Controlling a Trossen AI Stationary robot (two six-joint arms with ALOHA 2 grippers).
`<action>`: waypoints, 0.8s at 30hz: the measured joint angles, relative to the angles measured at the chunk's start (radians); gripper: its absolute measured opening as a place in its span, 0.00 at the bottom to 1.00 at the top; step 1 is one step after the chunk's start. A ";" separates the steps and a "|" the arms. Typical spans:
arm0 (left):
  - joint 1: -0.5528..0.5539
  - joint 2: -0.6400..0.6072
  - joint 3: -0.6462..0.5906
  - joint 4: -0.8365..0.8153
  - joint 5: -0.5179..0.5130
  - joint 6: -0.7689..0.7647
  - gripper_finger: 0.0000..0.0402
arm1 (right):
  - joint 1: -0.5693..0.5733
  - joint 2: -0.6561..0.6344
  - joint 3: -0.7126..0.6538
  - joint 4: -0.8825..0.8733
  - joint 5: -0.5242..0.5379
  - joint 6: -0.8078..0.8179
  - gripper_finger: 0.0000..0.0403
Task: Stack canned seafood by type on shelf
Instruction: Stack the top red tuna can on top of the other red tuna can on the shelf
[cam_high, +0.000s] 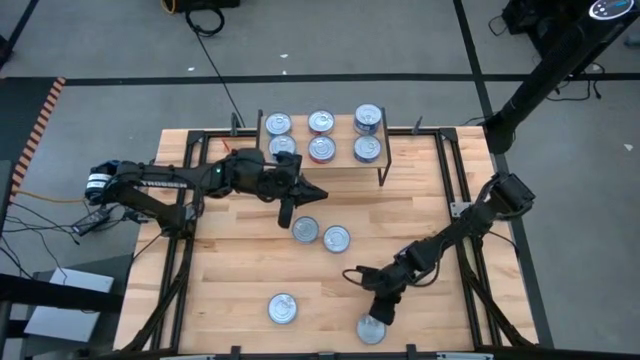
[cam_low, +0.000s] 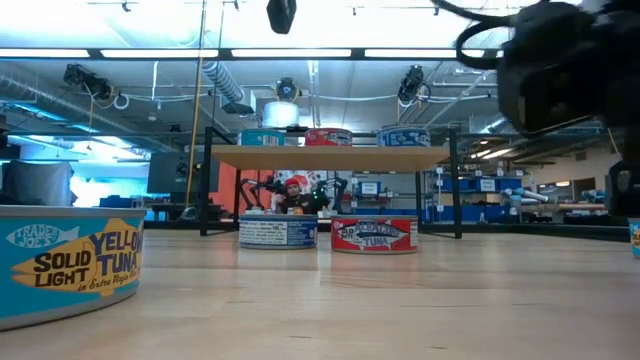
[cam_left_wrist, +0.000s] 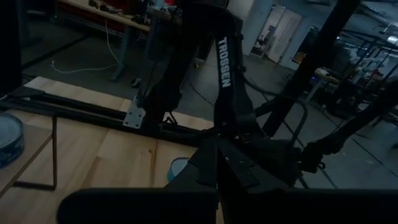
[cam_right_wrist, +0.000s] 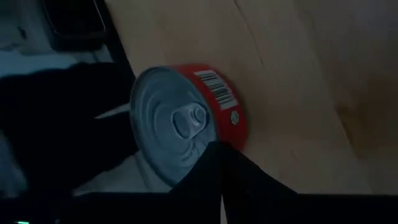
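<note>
The shelf (cam_high: 345, 160) stands at the table's far side with several tins on its plank, in columns: light blue (cam_high: 278, 124), red (cam_high: 321, 122), dark blue (cam_high: 368, 118). Two tins (cam_high: 305, 230) (cam_high: 336, 239) rest on their bases mid-table, and a blue one (cam_high: 282, 308) sits near the near edge. A red tin (cam_right_wrist: 186, 124) (cam_high: 371, 328) stands at the near edge. My right gripper (cam_right_wrist: 214, 149) (cam_high: 383, 303) hovers shut at that tin's rim. My left gripper (cam_high: 310, 190) (cam_left_wrist: 217, 165) is shut, in front of the shelf and above the mid-table tins. My right gripper has its shut fingertips (cam_right_wrist: 219, 163) at the rim of the red tin's silver top (cam_right_wrist: 208, 140), slanting down from the far side. The tin sits flat on the table. I cannot tell whether the fingertips touch it.
Black frame rails run along the table's left (cam_high: 185, 200) and right (cam_high: 455, 190) sides. The near blue tin (cam_low: 70, 260) fills the low view's left. Bare wood lies between the mid-table tins and the near edge. Beyond the table is a workshop room.
</note>
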 joint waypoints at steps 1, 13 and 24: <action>-0.004 0.000 0.000 0.007 0.000 0.000 0.00 | -0.008 0.001 0.000 0.015 -0.016 0.020 0.01; -0.060 0.000 0.000 0.008 0.036 0.006 0.00 | -0.100 -0.003 -0.107 0.135 -0.134 0.246 0.00; -0.106 -0.001 0.000 0.002 0.024 0.007 0.00 | -0.097 -0.002 -0.203 0.265 -0.055 0.441 0.01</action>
